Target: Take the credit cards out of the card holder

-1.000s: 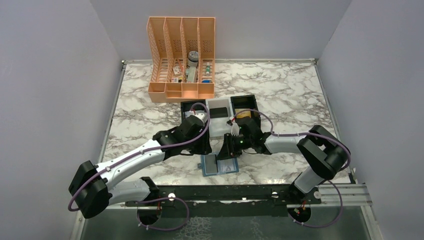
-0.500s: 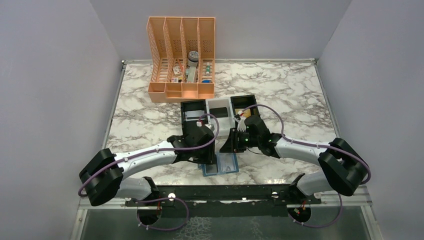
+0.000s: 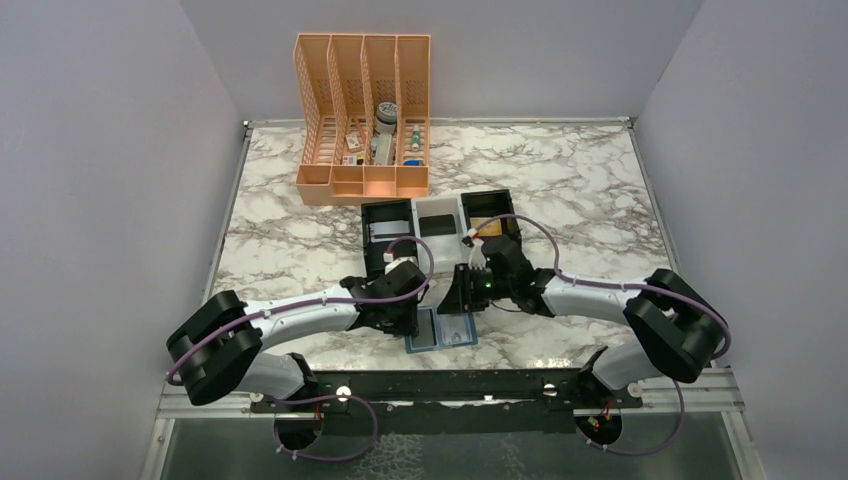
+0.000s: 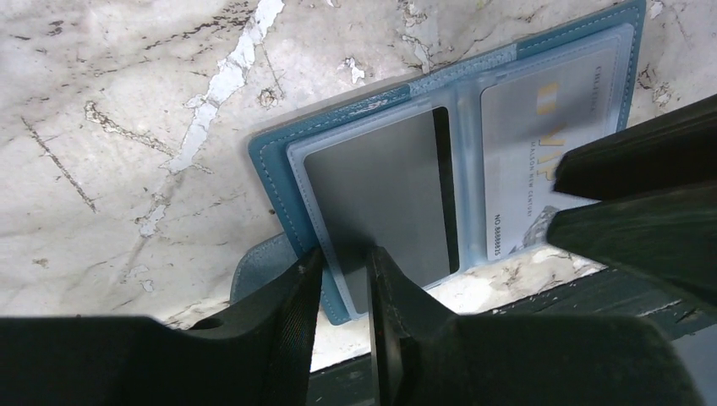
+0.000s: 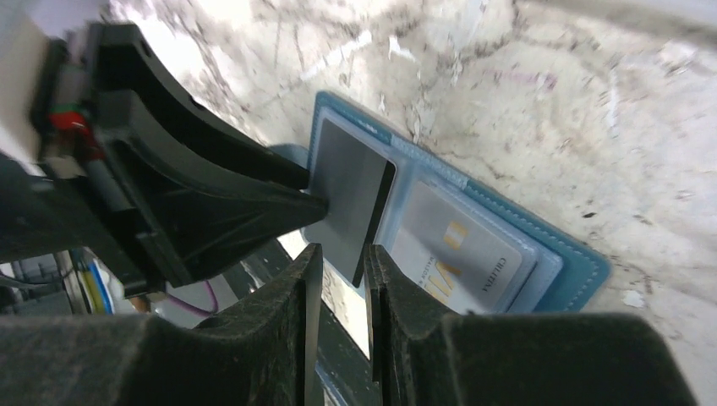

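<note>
The light-blue card holder lies open and flat near the table's front edge. In its clear left pocket sits a dark grey credit card. The right pocket holds a white card with gold letters. My left gripper points down at the holder's near-left edge, jaws narrow, with the blue rim and sleeve edge showing between them. Whether they pinch it is unclear. My right gripper hovers over the holder's middle, slightly open, with nothing between its fingers. The dark card's corner is just beyond them.
A black-and-white three-compartment tray stands just behind both grippers. An orange file organiser with small items is at the back. The black front rail runs close below the holder. The right gripper's fingers cover part of the white card.
My left arm has swung from the tray down to the holder's left edge and its jaws have narrowed. The right gripper shifted slightly and stays over the holder.
</note>
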